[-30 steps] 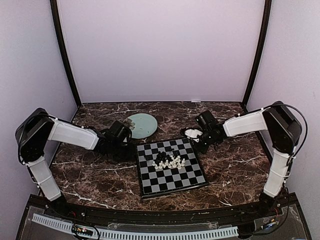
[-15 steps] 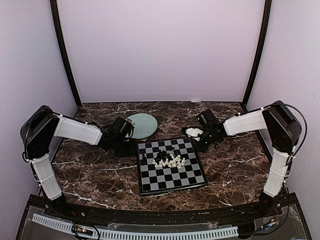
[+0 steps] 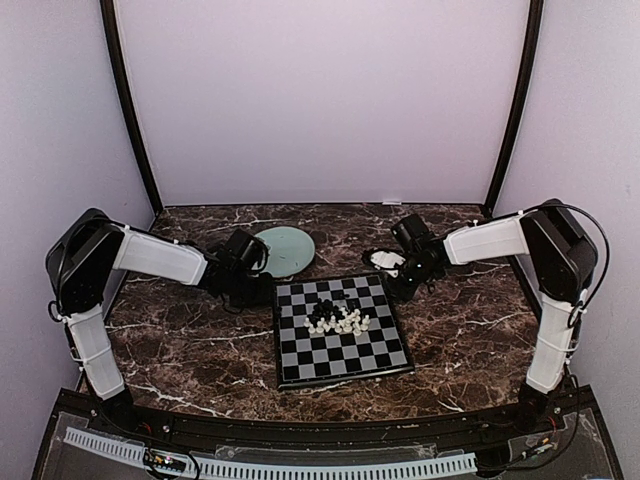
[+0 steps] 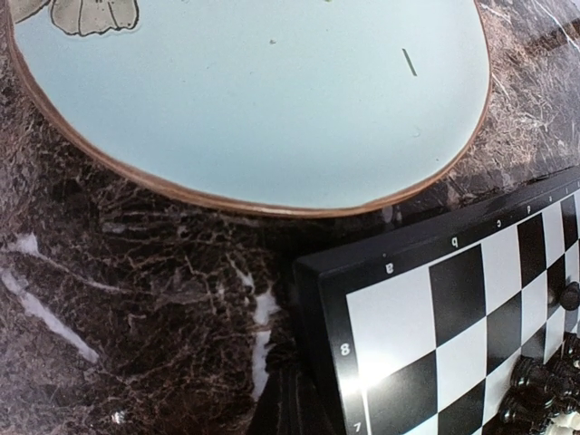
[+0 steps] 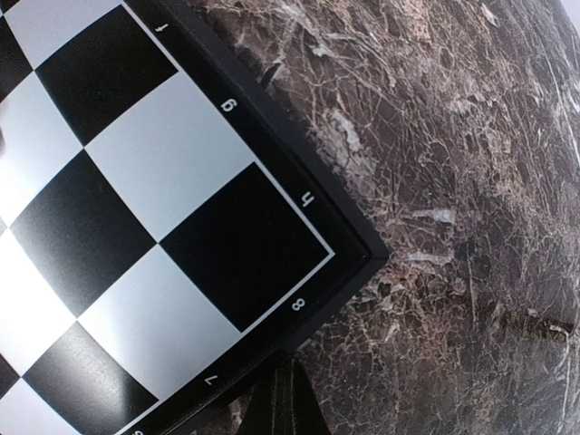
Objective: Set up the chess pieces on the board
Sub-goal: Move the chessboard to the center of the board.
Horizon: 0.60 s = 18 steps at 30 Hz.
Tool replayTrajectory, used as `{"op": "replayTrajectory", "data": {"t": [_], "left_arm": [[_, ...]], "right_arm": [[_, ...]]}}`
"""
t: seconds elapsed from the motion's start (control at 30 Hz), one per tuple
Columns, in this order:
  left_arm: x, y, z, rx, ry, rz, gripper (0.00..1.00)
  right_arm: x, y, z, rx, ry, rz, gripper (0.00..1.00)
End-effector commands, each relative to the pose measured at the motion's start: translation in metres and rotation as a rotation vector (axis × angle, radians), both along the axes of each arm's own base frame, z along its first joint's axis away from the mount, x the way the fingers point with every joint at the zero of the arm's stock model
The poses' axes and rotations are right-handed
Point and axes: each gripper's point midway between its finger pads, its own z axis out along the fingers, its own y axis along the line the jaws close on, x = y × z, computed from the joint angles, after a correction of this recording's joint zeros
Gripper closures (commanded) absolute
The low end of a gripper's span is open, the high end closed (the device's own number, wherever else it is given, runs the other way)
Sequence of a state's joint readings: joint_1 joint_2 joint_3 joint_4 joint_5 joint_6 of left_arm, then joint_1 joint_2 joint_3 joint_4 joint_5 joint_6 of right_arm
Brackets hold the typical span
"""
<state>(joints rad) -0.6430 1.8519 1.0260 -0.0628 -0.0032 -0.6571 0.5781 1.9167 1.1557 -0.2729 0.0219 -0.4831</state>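
The chequered board (image 3: 345, 358) lies at the table's middle. Cream-white and black chess pieces (image 3: 337, 320) stand bunched together near its centre, not in rows. My left gripper (image 3: 262, 292) is shut and empty, low on the table at the board's far left corner. In the left wrist view its tip (image 4: 283, 399) rests beside the board's rim (image 4: 331, 362), with a few black pieces (image 4: 544, 390) at the lower right. My right gripper (image 3: 393, 288) is shut and empty at the board's far right corner. In the right wrist view its tip (image 5: 288, 406) touches the rim (image 5: 272, 358).
A round pale green plate (image 3: 285, 248) lies just behind the left gripper; it also fills the top of the left wrist view (image 4: 272, 100). A small white thing (image 3: 386, 262) sits behind the right gripper. Dark marbled tabletop (image 3: 180, 345) surrounds the board, with walls on three sides.
The left arm has swung further away and its gripper has moved slightly back by the board's far left corner. The right gripper has stayed still. The pieces have not moved.
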Motion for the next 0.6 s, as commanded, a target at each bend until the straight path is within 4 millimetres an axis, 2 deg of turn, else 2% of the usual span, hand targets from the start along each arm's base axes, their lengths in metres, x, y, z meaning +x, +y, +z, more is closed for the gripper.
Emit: {"op": "replayTrajectory", "data": {"t": [0.0, 0.27, 0.4, 0.47, 0.57], "left_arm": [[0.002, 0.002, 0.009, 0.024, -0.018, -0.013, 1.0], [0.0, 0.019, 0.043, 0.078, -0.091, -0.01, 1.0], [-0.001, 0.028, 0.055, 0.122, -0.112, -0.009, 1.0], [0.0, 0.034, 0.067, 0.15, -0.134, -0.014, 1.0], [0.002, 0.035, 0.102, 0.158, -0.203, -0.053, 0.96]], "right_arm": [[-0.016, 0.008, -0.018, 0.036, 0.094, 0.019, 1.0], [0.0, -0.003, 0.027, 0.083, 0.015, -0.02, 1.0], [0.001, -0.011, 0.046, 0.088, -0.01, -0.031, 0.95], [0.0, -0.016, 0.058, 0.089, -0.025, -0.035, 0.92], [-0.01, -0.018, 0.083, 0.128, -0.033, -0.003, 0.84]]}}
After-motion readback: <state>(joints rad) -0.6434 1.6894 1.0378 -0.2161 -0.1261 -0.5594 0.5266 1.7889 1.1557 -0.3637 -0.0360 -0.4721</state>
